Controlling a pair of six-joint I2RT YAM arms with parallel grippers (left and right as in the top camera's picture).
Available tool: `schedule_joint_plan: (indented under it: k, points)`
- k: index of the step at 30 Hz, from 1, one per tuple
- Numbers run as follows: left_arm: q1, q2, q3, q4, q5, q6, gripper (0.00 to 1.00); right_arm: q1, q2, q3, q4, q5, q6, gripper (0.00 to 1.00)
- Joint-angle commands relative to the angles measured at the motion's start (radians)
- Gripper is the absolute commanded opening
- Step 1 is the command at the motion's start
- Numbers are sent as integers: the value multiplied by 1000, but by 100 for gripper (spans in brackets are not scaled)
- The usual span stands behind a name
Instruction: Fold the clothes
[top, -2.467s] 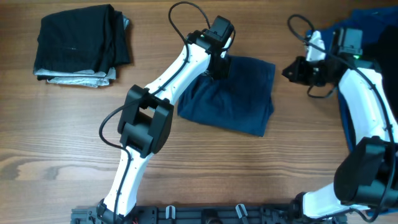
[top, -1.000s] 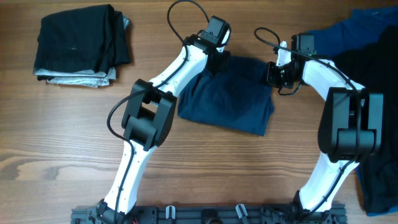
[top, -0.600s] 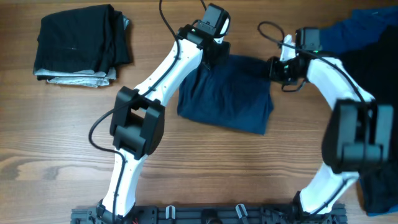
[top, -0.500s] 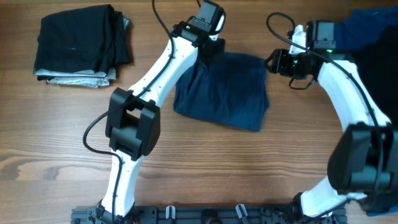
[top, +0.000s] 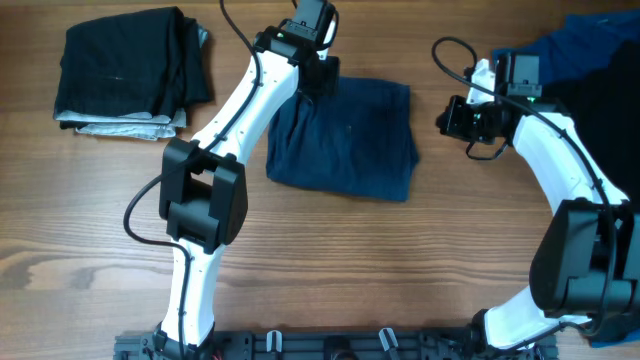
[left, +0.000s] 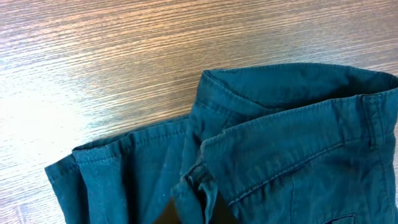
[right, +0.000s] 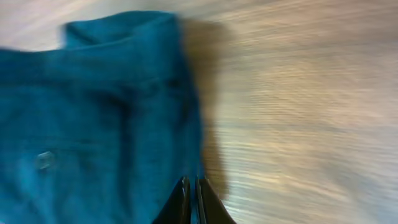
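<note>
Overhead: one pair of navy shorts (top: 345, 140) lies folded near the middle of the bench (top: 400, 270), roughly rectangular. The left end effector (top: 322, 80) sits on the shorts' far left corner. The right end effector (top: 448, 118) is off to the right of the shorts over bare wood, not touching them. Only this view shows the other clothes. At far left there is one stack with a folded black garment (top: 130, 60) on top and a light grey garment (top: 125, 125) showing at its lower edge. At the right edge there is a loose pile with one brighter blue garment (top: 590, 45) and one black garment (top: 615, 95). The left wrist view adds detail that the overhead lacks: the waistband (left: 292, 87), a belt loop (left: 373, 115) and stacked fabric layers. The left end effector (left: 196, 211) is closed, with a gathered ridge of the shorts pinched at its tips. The right wrist view is blurred. The right end effector (right: 191, 199) has its fingers pressed together with nothing between them, and the shorts' edge (right: 93, 112) is to one side with wood on the other. Count: two arms, two end effectors, five garments visible; whether the stack holds more layers cannot be told.
</note>
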Motion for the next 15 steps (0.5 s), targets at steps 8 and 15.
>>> schedule_joint_plan:
  k: [8, 15]
  points:
    - [4, 29, 5, -3, -152, -2, 4, 82, 70, -55, 180, -176, -66, 4]
    - [12, 46, -20, -3, -160, -2, 4, 132, 221, -55, 357, -157, -25, 4]
